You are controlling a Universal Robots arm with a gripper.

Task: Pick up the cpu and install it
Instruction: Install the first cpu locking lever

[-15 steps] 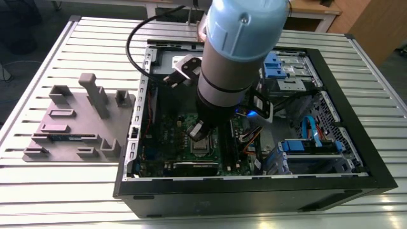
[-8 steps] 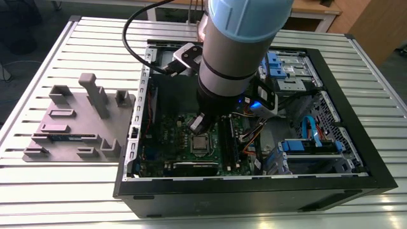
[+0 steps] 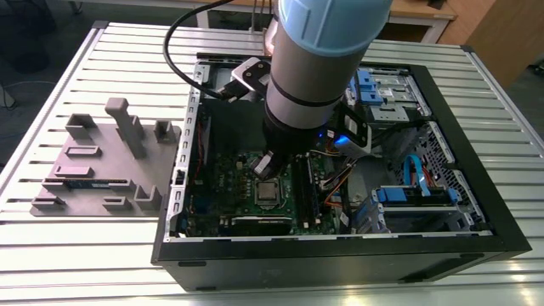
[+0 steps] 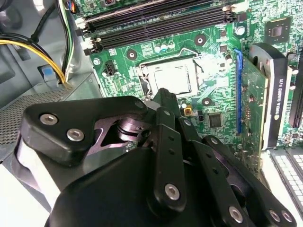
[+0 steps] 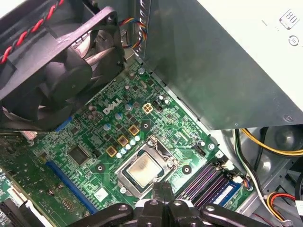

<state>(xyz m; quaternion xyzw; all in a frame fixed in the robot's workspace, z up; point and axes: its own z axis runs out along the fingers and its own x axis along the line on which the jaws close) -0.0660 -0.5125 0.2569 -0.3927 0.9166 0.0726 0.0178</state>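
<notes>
Exterior view: the arm reaches down into the open computer case lying on the slatted desk, with the claw just above the green motherboard. The cpu is seen already lying inside its metal-framed socket, silver top up, just below the claw tips.

In both wrist views the fingertips appear drawn together with nothing between them — the claw is judged closed and empty, poised close over one edge of the socket. The cpu sits flat and square within the frame; no tilt is visible. In the second wrist view the chip lies just beyond the claw, beside the memory slots.

Judgement: placement looks done, seating remains to be confirmed. For a good result, any contact should be kept light and vertical — the pins beneath are easily bent by sideways force. Nearby capacitors and the fan should be cleared by the linkage.
</notes>
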